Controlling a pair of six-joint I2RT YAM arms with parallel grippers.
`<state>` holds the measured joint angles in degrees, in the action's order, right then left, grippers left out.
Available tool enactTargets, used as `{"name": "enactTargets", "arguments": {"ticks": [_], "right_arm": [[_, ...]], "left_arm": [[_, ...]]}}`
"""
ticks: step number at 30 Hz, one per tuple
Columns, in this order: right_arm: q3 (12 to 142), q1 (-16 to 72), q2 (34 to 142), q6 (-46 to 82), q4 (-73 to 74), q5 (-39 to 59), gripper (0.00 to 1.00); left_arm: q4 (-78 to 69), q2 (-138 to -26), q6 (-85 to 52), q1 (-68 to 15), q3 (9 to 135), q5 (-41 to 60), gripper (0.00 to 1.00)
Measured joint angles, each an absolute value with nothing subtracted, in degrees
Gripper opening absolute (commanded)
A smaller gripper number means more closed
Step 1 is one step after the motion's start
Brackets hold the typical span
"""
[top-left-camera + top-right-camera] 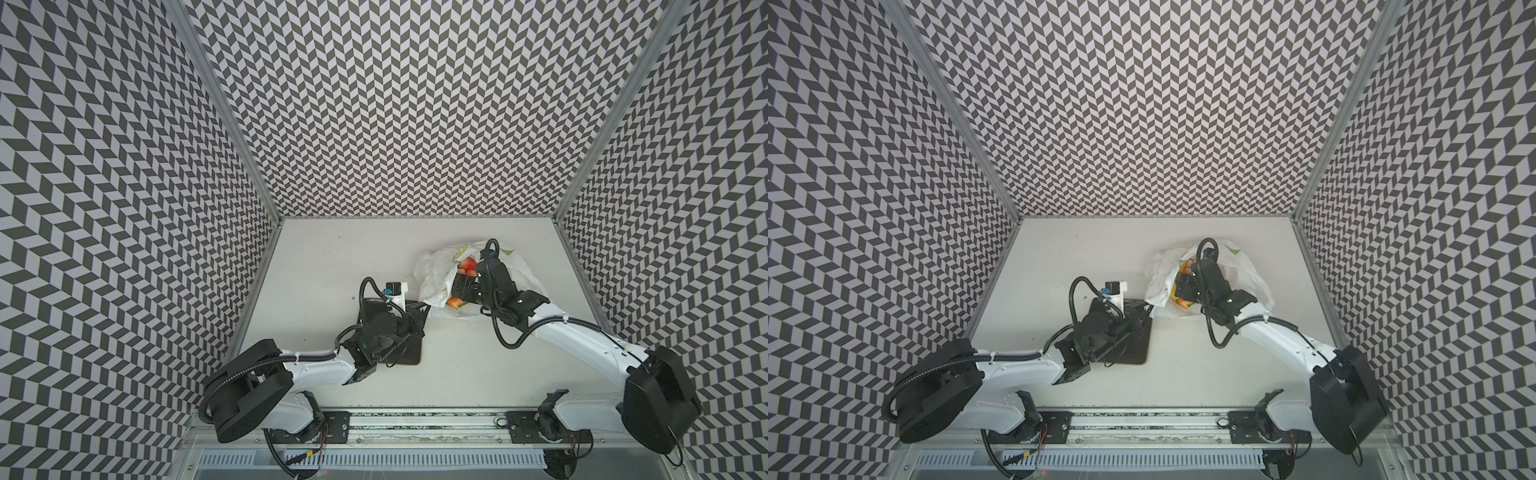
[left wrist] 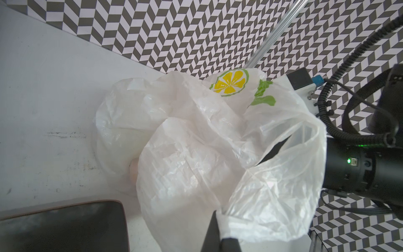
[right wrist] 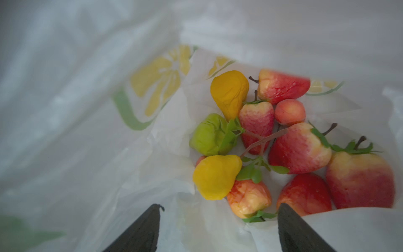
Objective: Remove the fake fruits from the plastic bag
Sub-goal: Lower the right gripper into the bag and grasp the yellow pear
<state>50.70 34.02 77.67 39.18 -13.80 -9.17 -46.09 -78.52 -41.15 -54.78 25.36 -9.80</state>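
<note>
The plastic bag (image 1: 432, 272) (image 1: 1158, 272) lies crumpled at the table's back right, white with lemon-slice prints. My left gripper (image 1: 426, 309) (image 2: 220, 219) is shut on a fold of the plastic bag's (image 2: 196, 141) rim at its near left corner. My right gripper (image 1: 456, 286) (image 3: 220, 207) is open inside the bag's mouth, with nothing between its fingers. Just beyond its fingertips the fake fruits (image 3: 272, 141) sit heaped on the bag's (image 3: 87, 131) floor: an orange pear (image 3: 229, 91), a lime-green pear (image 3: 207, 135), a yellow pear (image 3: 216, 176) and several red strawberries and peaches. In both top views a few fruits (image 1: 468, 265) (image 1: 1183, 303) show through the opening.
A dark square plate (image 1: 410, 353) (image 1: 1136, 345) (image 2: 61, 227) lies left of the bag, mostly under my left arm. Patterned walls close in the table on the left, right and back. Bare white tabletop (image 1: 332, 257) lies behind the plate.
</note>
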Motion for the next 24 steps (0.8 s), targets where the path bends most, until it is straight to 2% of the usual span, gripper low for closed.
{"name": "enactTargets", "arguments": {"ticks": [14, 21, 24], "right_arm": [[57.89, 37.93, 94.70, 47.40, -11.55, -13.61, 0.84], [59.16, 38.61, 99.33, 48.80, -12.03, -15.35, 0.76], [59.96, 38.79, 100.64, 49.32, -12.45, -16.51, 0.70]], "left_arm": [[-46.22, -77.34, -43.64, -54.78, 26.37, -9.78, 0.00], [-46.22, -77.36, -44.69, -54.78, 26.37, -9.78, 0.00], [-46.19, -77.36, -44.69, -54.78, 26.37, -9.80, 0.00]]}}
